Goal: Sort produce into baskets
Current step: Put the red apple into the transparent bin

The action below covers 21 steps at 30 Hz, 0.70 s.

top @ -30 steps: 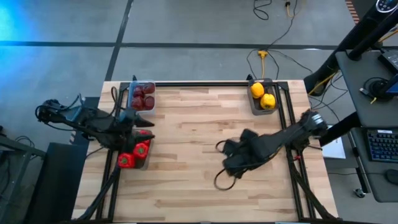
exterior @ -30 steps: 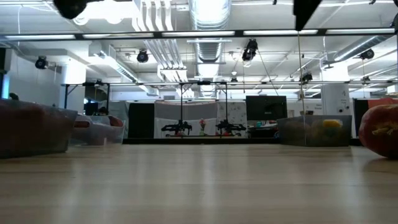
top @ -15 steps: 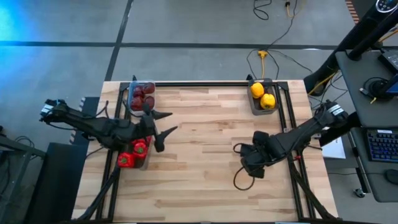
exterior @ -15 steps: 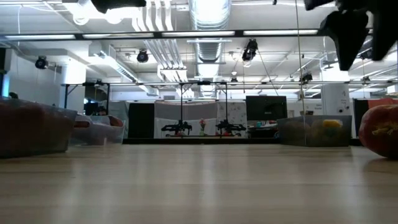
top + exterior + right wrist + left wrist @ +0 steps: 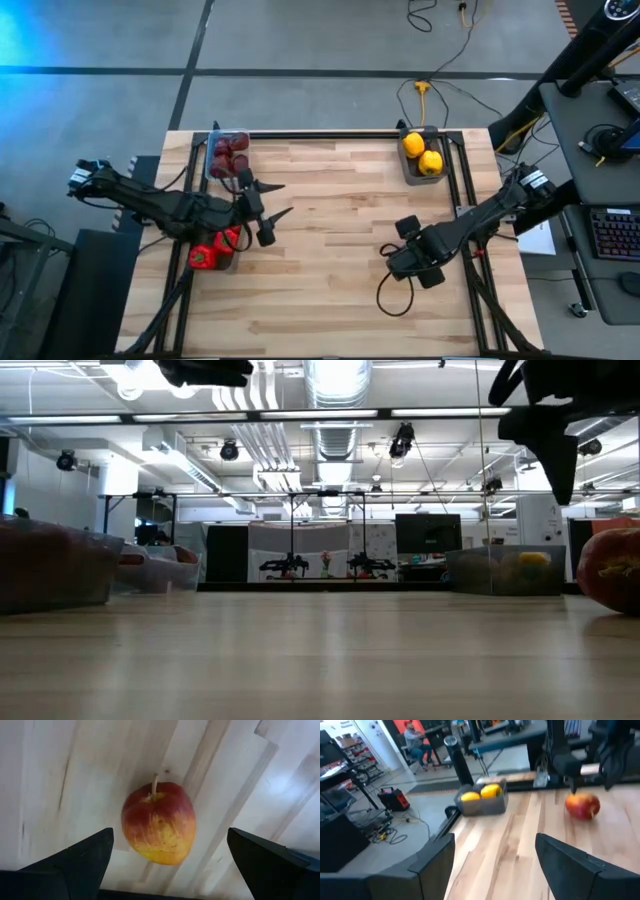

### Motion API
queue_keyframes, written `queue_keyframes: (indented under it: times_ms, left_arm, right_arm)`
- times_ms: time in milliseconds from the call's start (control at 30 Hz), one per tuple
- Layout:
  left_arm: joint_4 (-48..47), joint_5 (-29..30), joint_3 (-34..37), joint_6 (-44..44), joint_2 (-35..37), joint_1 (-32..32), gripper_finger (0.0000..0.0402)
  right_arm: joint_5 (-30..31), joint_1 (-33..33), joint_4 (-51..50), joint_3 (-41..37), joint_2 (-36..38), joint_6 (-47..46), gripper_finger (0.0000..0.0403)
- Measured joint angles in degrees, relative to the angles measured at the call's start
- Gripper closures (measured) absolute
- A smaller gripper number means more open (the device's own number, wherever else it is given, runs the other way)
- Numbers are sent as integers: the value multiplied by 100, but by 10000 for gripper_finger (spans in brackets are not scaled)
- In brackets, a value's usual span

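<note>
An orange-red apple (image 5: 159,822) lies on its side on the bare wooden table, near the right edge (image 5: 610,570). My right gripper (image 5: 170,862) hangs above it, pointing down and open, one finger on either side of the apple and clear of it. In the high view that gripper (image 5: 415,258) hides the apple. My left gripper (image 5: 285,198) is open and holds nothing. It points level toward the table's right, just beyond the basket of red peppers (image 5: 212,250). Its own view looks across the table to the apple (image 5: 582,806).
A basket of dark maroon pieces (image 5: 228,155) stands at the far left corner. A basket of yellow pieces (image 5: 422,155) stands at the far right. Black frame rails run along the table's left, right and far edges. The middle of the table (image 5: 330,230) is bare wood.
My left gripper has swung from over the red-pepper basket toward the table's right and has rolled. Its fingers stay apart. My right gripper has gone toward the table's right edge, sunk toward the apple and rolled, still open.
</note>
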State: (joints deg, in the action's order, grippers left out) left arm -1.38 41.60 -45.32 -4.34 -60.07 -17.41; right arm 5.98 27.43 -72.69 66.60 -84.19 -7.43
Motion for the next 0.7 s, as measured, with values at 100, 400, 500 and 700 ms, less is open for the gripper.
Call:
queue_keyframes:
  times_ms: [100, 400, 500, 700]
  left_arm:
    - [-335, -10, 2, 29, -42, 4, 129]
    - [-528, 173, 4, 344, -149, 202, 45]
    - [-448, 184, 4, 355, -198, 299, 30]
    - [-1235, -294, -230, 974, -213, 816, 21]
  right_arm:
    - [-90, -6, 36, -104, -1, 14, 21]
    - [-316, -32, 325, -822, 3, 155, 21]
    - [-303, -51, 743, -1196, -1, 330, 21]
    - [-287, -245, 1175, -1580, -169, 411, 30]
